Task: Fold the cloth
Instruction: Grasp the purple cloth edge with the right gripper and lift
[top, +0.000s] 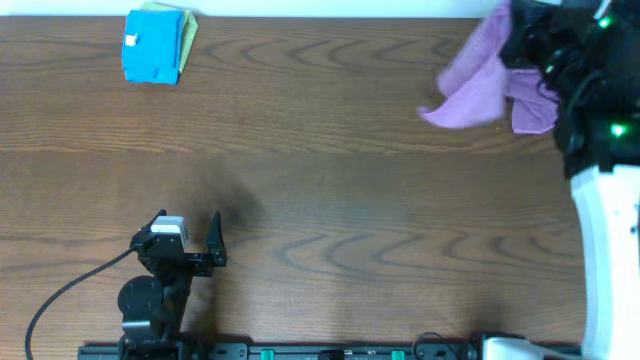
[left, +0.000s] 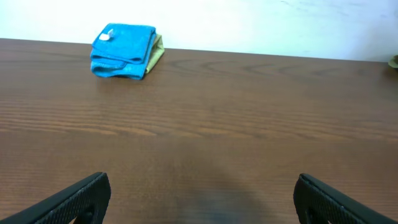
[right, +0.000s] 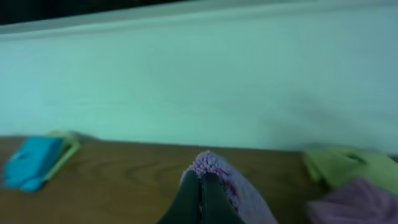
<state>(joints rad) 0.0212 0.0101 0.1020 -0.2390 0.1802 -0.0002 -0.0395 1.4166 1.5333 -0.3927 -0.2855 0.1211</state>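
Observation:
The cloth (top: 472, 85), a fuzzy mauve-purple towel, hangs bunched and partly lifted at the far right of the table. My right gripper (right: 200, 177) is shut on a fold of the cloth (right: 245, 193), whose fuzzy edge curls over the fingertips. From overhead the right jaws are hidden in the dark arm at the top right corner. Far from the cloth, near the front left edge, my left gripper (top: 188, 217) stands wide open. Only bare wood lies between the fingers of the left gripper (left: 202, 186).
A folded bright blue cloth (top: 152, 48) lies on a yellow-green one (top: 187, 28) at the back left. A bluer lavender cloth (top: 530, 108) sits beside the held one. The right wrist view shows a green cloth (right: 339, 163) at the right. The white arm base (top: 605, 250) stands at the right edge.

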